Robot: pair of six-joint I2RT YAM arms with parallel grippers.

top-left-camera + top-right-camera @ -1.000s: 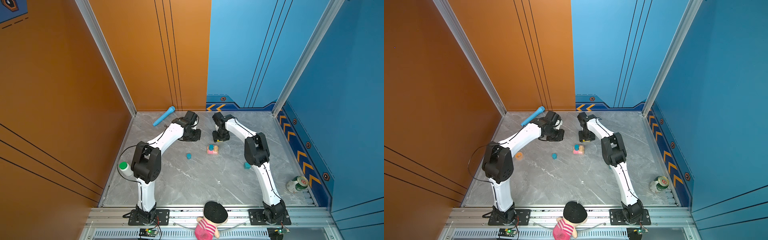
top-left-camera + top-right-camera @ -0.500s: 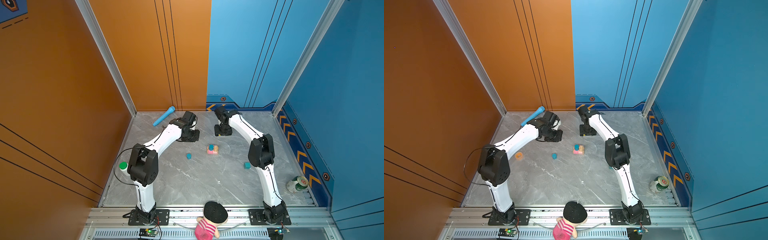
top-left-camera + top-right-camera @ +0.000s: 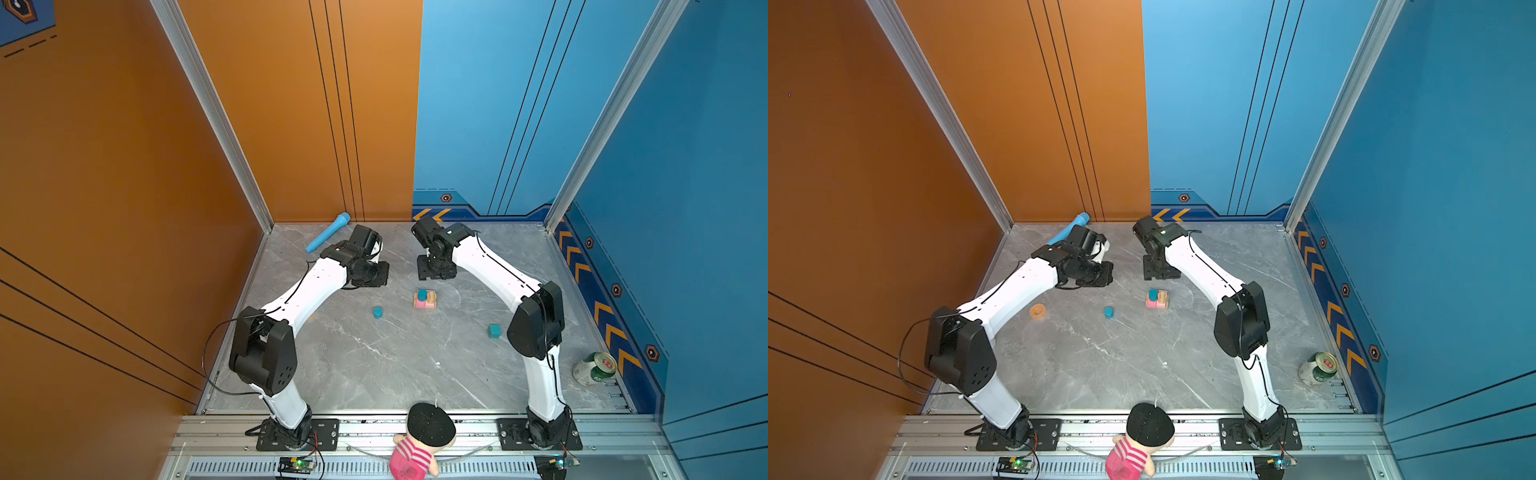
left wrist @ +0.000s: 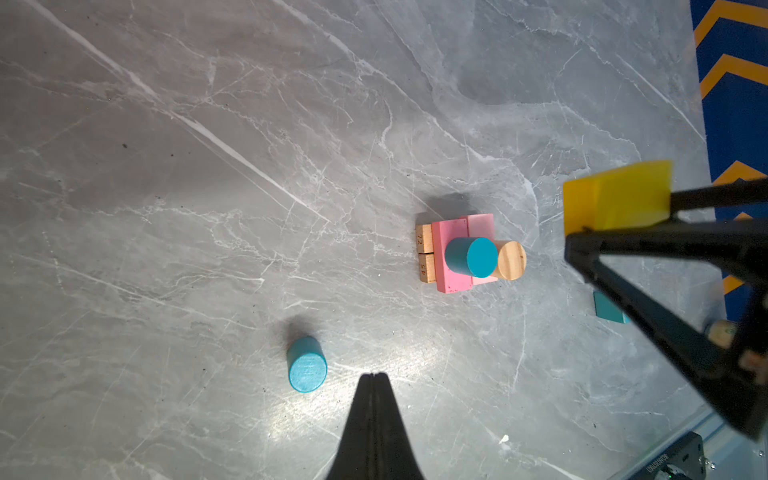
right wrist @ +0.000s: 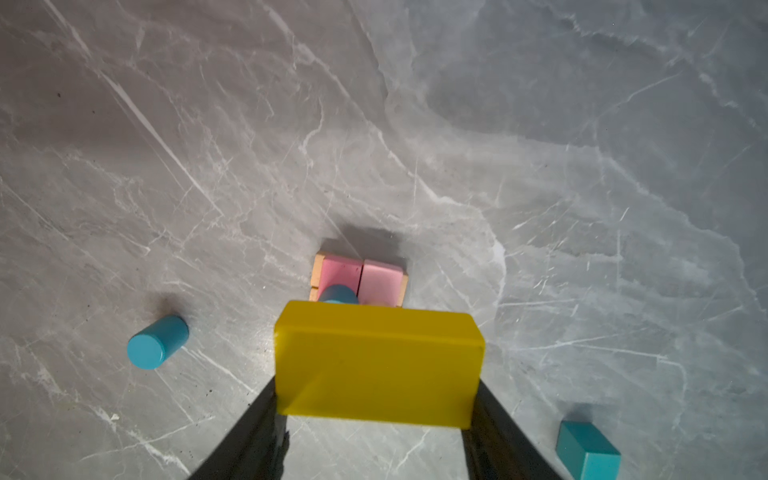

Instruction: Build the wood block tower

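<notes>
My right elbow (image 3: 536, 320) swings outward; right gripper (image 5: 376, 395) stays clamped on the yellow bar (image 5: 378, 357), left gripper (image 4: 374, 376) closed and empty. Judgement: bar is staged for the tower (image 4: 453, 249)

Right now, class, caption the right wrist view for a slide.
Right gripper holds a yellow bar near the tower; blue cylinder, teal block loose.

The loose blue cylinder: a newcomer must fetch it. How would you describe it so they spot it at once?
On the grey marble table, find the pink-and-tan tower near its middle. In both top views the loose blue cylinder stands alone left of it, while its twin sits on the tower.
</notes>
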